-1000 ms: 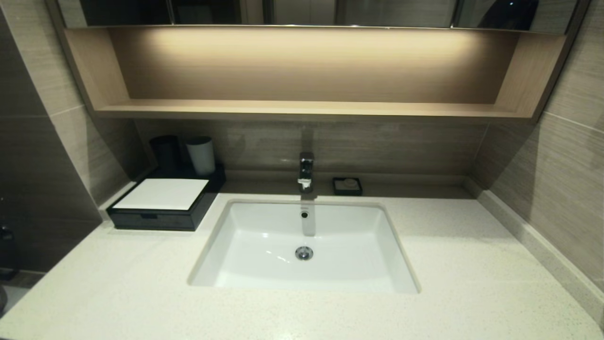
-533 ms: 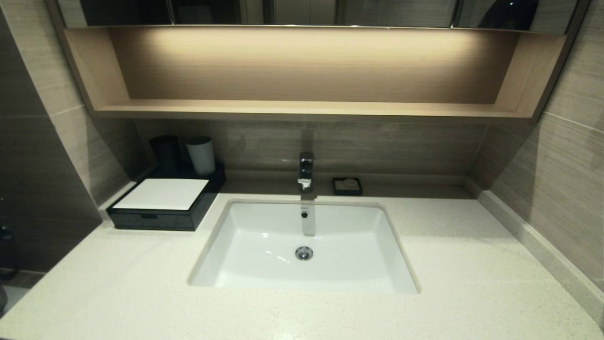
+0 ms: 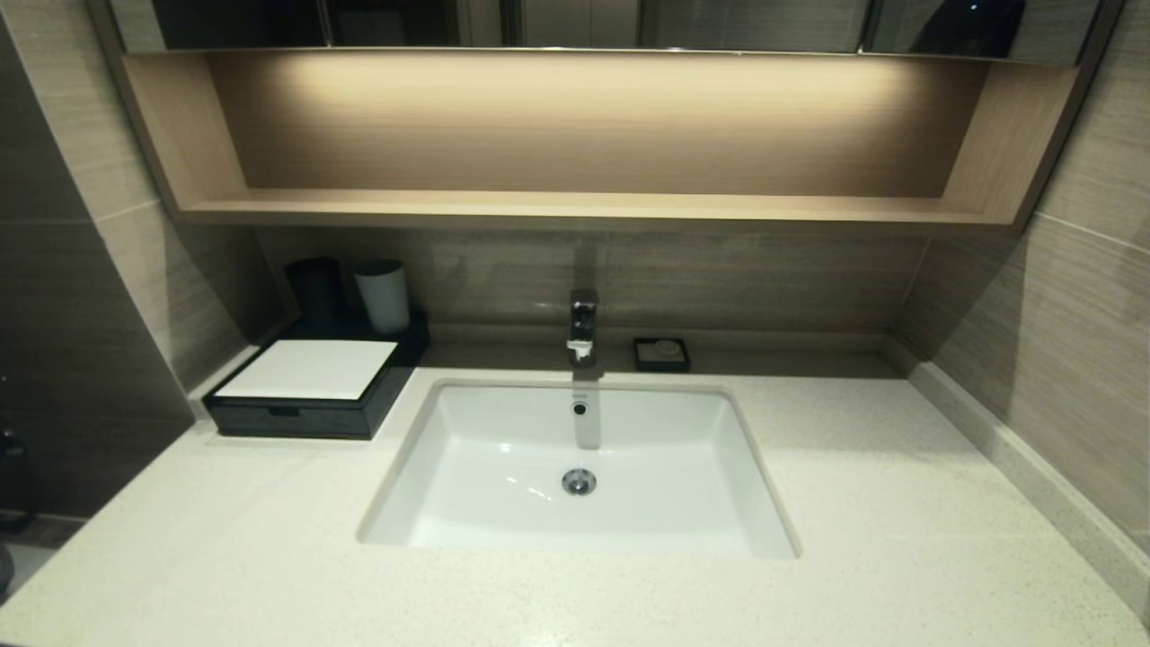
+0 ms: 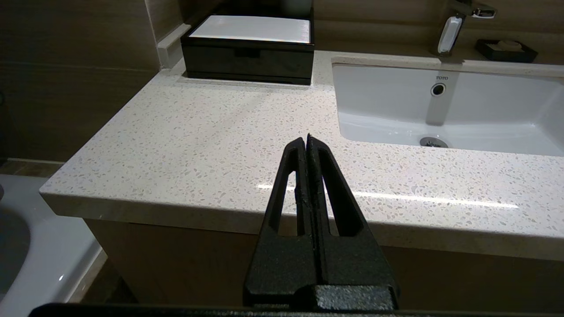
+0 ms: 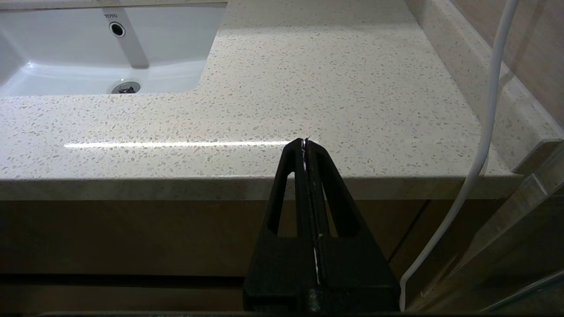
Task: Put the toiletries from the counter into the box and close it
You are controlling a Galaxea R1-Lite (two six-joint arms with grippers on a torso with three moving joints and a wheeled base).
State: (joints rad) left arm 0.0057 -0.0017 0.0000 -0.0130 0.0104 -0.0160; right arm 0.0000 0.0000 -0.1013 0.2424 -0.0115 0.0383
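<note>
The black box (image 3: 310, 395) with a white top panel stands at the back left of the counter (image 3: 225, 548), its drawer pushed in; it also shows in the left wrist view (image 4: 249, 61). No toiletries but a bar of soap are in view on the counter. My left gripper (image 4: 307, 138) is shut and empty, held before the counter's front edge, left of the sink. My right gripper (image 5: 305, 141) is shut and empty, held before the front edge, right of the sink. Neither gripper shows in the head view.
A white sink (image 3: 579, 467) with a chrome tap (image 3: 583, 328) is set in the middle of the counter. A dark cup (image 3: 314, 289) and a pale cup (image 3: 383, 295) stand behind the box. A small black soap dish (image 3: 662, 354) sits behind the sink. A white cable (image 5: 480, 145) hangs at the right.
</note>
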